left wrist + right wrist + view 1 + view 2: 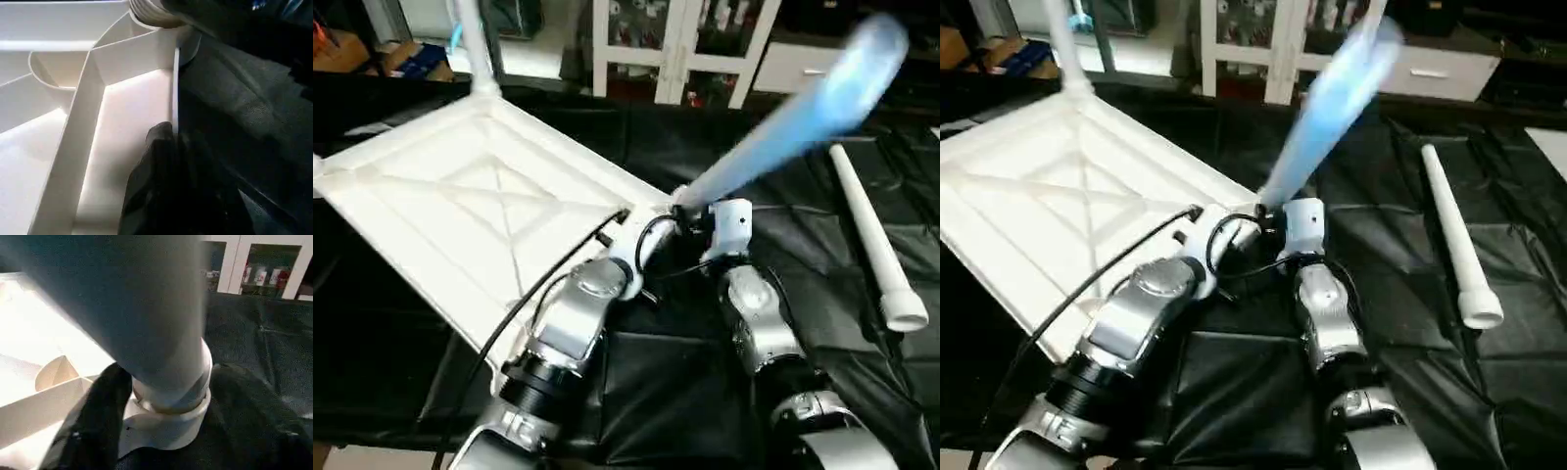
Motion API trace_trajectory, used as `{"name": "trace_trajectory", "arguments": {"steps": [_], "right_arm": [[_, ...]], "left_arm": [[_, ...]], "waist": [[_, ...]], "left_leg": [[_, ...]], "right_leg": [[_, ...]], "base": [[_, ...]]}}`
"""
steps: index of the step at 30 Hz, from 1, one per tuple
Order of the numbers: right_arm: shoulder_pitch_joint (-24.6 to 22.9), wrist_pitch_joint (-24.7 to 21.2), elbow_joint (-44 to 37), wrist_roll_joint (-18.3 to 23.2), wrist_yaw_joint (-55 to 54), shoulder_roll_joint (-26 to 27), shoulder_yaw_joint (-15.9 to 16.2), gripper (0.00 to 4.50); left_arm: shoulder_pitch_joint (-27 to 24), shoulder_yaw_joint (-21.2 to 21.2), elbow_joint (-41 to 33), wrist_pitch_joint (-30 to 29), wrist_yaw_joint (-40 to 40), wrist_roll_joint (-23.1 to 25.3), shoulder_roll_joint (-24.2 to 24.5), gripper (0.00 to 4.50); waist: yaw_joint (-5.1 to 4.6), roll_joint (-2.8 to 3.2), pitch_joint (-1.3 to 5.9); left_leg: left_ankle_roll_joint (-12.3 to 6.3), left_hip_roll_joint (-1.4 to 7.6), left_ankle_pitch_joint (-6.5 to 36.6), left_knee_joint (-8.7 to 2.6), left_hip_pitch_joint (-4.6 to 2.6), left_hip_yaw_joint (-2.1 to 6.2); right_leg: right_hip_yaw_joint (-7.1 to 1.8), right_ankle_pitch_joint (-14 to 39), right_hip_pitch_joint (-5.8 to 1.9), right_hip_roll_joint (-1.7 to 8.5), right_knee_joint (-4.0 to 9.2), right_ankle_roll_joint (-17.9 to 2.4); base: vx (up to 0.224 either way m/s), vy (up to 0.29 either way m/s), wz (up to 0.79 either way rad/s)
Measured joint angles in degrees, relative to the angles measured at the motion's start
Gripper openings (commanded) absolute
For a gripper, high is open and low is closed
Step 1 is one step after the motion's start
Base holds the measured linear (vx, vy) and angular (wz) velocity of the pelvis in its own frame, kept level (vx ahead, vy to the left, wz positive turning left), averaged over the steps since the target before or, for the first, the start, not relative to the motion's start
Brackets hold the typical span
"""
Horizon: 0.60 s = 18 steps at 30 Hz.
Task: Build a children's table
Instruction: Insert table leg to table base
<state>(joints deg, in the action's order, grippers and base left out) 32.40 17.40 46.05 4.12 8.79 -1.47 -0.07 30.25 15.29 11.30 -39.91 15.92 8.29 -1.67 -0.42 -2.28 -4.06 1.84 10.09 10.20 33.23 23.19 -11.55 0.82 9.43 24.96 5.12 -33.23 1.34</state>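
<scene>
The white table top (460,196) lies upside down on black cloth, its X ribs facing up. One white leg (475,44) stands upright in the far corner socket. A second leg (783,127) leans steeply to the right out of the right corner socket (166,431) and is smeared by motion. My right gripper (171,401) stands open around this leg's base, a finger (98,421) on either side. My left gripper (168,142) is shut on the top's thin rim (174,98) beside that corner. A third leg (871,235) lies loose on the cloth to the right.
A white glass-door cabinet (675,49) stands behind the work area. Black cloth (685,392) covers the surface around and under the top. Cardboard boxes (401,59) sit at the back left. A black cable (524,304) runs along my left forearm.
</scene>
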Motion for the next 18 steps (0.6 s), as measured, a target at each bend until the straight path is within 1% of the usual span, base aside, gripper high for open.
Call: {"name": "trace_trajectory", "arguments": {"steps": [7,10,13,18], "right_arm": [[-0.01,0.25,-0.23,0.52,1.33,-0.35,-0.13,3.25],[-1.53,0.83,-2.95,0.67,1.84,-0.35,-0.19,3.25],[-1.83,0.87,-3.47,0.87,1.84,-0.59,-0.59,3.25],[-4.63,0.97,-5.54,0.97,1.83,-1.60,-0.96,3.25]], "left_arm": [[0.00,0.00,-0.01,0.24,0.03,-0.10,0.57,0.00],[-0.15,0.33,-0.25,0.54,0.19,-0.10,1.40,0.00],[-0.35,0.39,-0.34,1.10,0.36,-0.08,2.10,0.00],[-0.68,0.45,-0.57,2.03,0.85,-0.05,3.54,0.00]], "waist": [[-0.04,0.01,-0.02],[0.02,0.01,-0.04],[0.03,0.01,-0.05],[0.41,0.01,-0.05]], "left_leg": [[-0.02,0.02,0.01,0.18,0.03,-0.01],[-0.02,0.05,0.01,0.23,0.03,-0.01],[-0.02,0.06,0.01,0.36,0.02,0.00],[-0.02,0.06,0.01,0.54,0.02,0.00]], "right_leg": [[-0.01,-0.03,0.00,0.00,-0.04,-0.05],[-0.01,-0.03,0.00,-0.01,-0.09,-0.05],[-0.01,-0.03,0.01,-0.01,-0.27,-0.05],[-0.05,-0.04,-0.01,0.01,-0.40,-0.06]], "base": [[0.000,0.000,0.00],[0.000,0.000,0.00],[0.000,0.000,0.00],[0.000,0.000,0.00]]}}
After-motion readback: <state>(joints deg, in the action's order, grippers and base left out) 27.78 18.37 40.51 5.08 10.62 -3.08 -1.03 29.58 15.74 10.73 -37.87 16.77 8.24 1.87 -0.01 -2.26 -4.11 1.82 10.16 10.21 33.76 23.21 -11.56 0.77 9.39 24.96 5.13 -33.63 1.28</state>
